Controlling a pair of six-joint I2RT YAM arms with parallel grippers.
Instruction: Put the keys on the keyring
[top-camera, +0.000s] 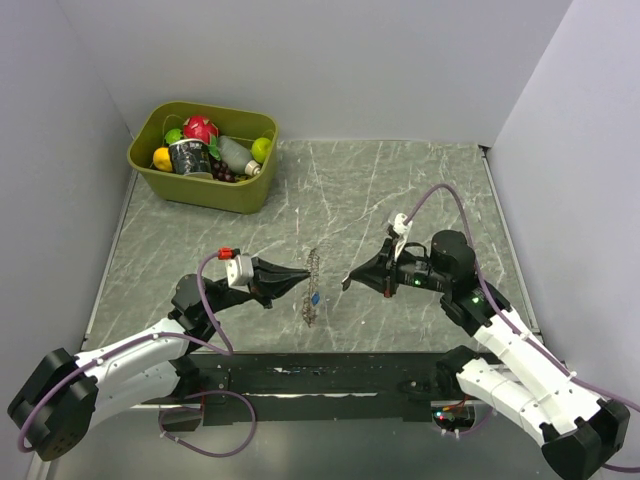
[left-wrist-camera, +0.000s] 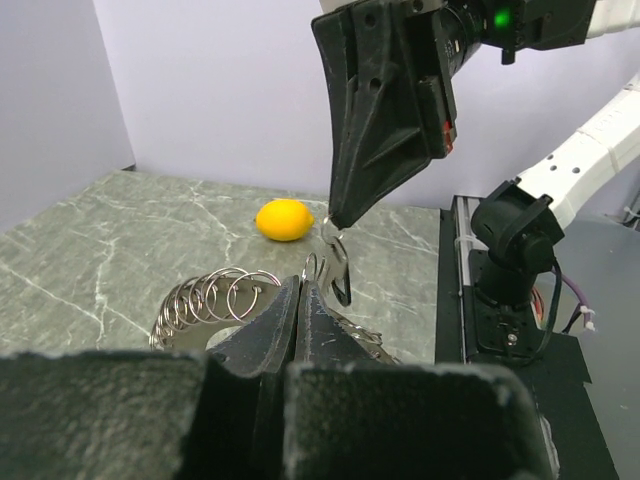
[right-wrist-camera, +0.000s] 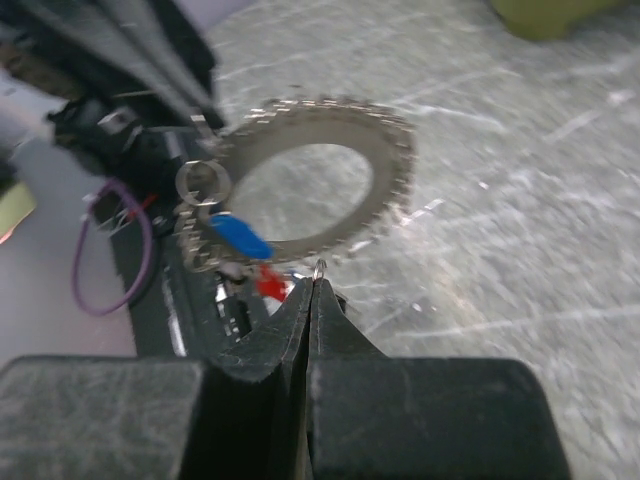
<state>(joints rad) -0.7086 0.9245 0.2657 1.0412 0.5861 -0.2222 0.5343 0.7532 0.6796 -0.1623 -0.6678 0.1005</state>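
Rings (top-camera: 313, 270) above the table (top-camera: 420, 190)
You see the left gripper (top-camera: 300, 272) and right gripper (top-camera: 348, 283), both pinched closed, pointing at the rings from either side; a blue key (top-camera: 315, 298) shows among them, and a green bin (top-camera: 215, 195) sits far left.

Wide bare tabletop (top-camera: 400, 190) stretches beyond the ring chain (top-camera: 313, 285); the fruit bin (top-camera: 205, 190) blocks the far-left corner

Grey marbled table (top-camera: 400, 190) enclosed by plain lavender walls (top-camera: 350, 60).

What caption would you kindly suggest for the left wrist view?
Left gripper and right gripper, both shut, beside the keyring coil; lemon behind.
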